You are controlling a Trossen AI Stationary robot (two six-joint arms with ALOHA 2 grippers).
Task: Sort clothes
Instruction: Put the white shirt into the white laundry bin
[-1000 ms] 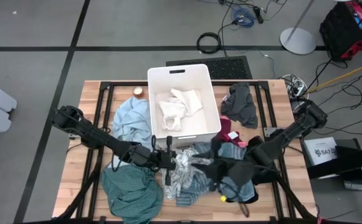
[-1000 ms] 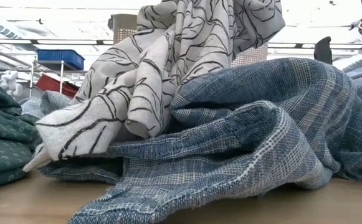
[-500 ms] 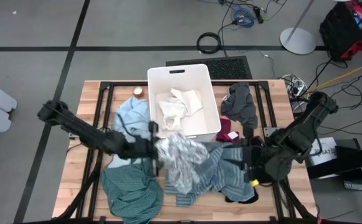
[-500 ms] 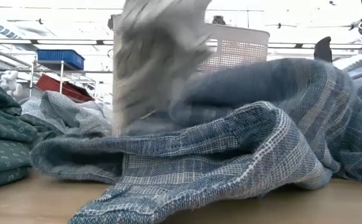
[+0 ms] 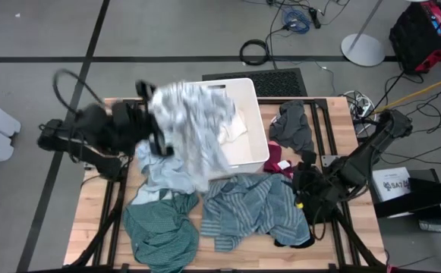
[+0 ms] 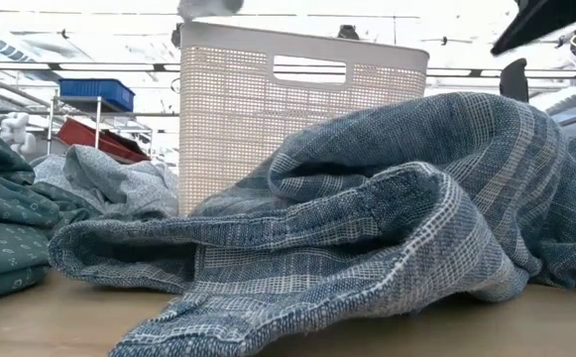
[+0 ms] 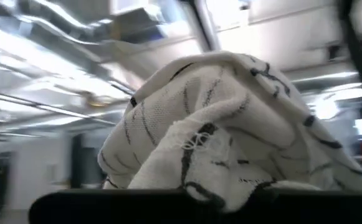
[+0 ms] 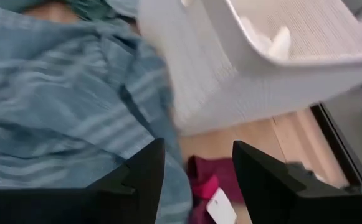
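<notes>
Wooden table, cables on floor

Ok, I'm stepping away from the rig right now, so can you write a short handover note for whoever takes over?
Left gripper: shut on the grey patterned garment, raised over the white bin.
Right gripper: open, empty, beside the blue-grey striped garment and the maroon piece.
Done: white pieces in the bin.
Left: release the patterned one; teal green, light blue, striped, maroon and dark grey garments lie on the table.
</notes>
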